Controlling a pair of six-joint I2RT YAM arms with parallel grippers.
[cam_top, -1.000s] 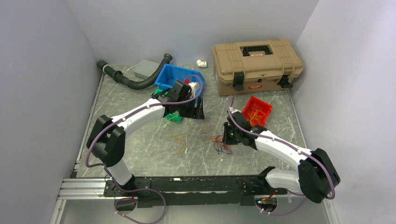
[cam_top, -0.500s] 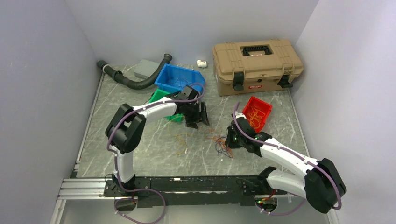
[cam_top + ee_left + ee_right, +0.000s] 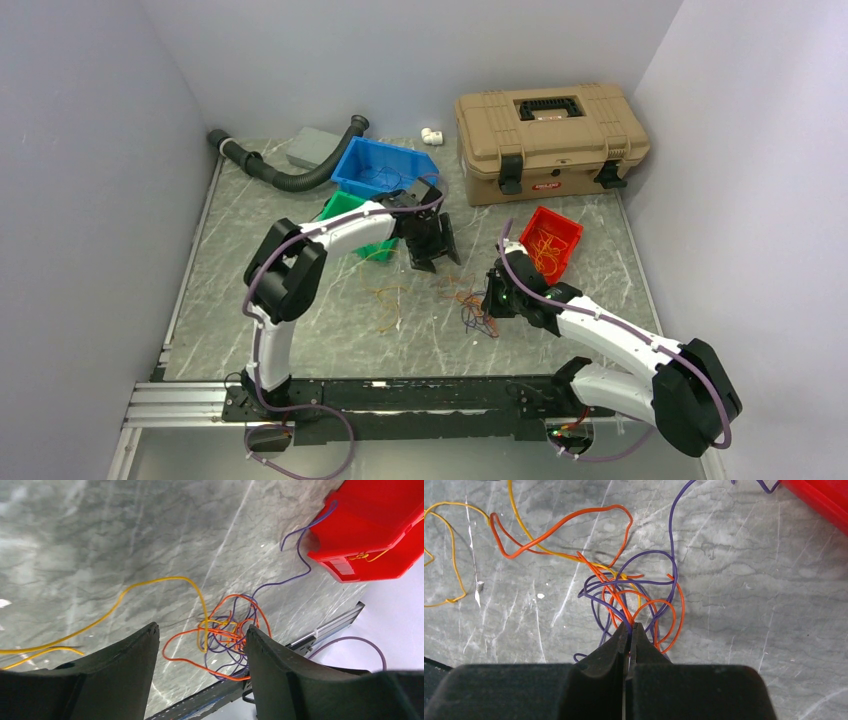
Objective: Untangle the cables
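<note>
Since the earlier frame, the left arm has swung inward over the grey marbled worktop (image 3: 320, 330). This has brought the black two-finger left hand (image 3: 433, 250) nearer the tangle. The black two-finger right hand (image 3: 629, 628) has clenched.

**Current state.** The thin orange, purple and yellow cables (image 3: 634, 597) lie knotted on the worktop at 7 o'clock from the red plastic bin (image 3: 552, 238). One purple strand runs up to that bin. The right hand is clenched on the near edge of the knot, where orange and purple strands cross. The tips hide which single strand is pinched. The left hand is released and empty, jaws apart, above the worktop at 10 o'clock from the knot.

**Step in hand (judged).** Anchor with the right hand, take a second strand with the left, and draw the two apart.

**Procedure.**
1. Hold the right grip low as the anchor.
2. Lower the left hand onto a strand that stands clear of the dense centre. The long yellow strand (image 3: 150, 582) or the open orange loop (image 3: 559, 527) are suitable.
3. Draw toward 9 o'clock slowly, close to the worktop. If the whole knot drags along, stop and regrip.
</note>
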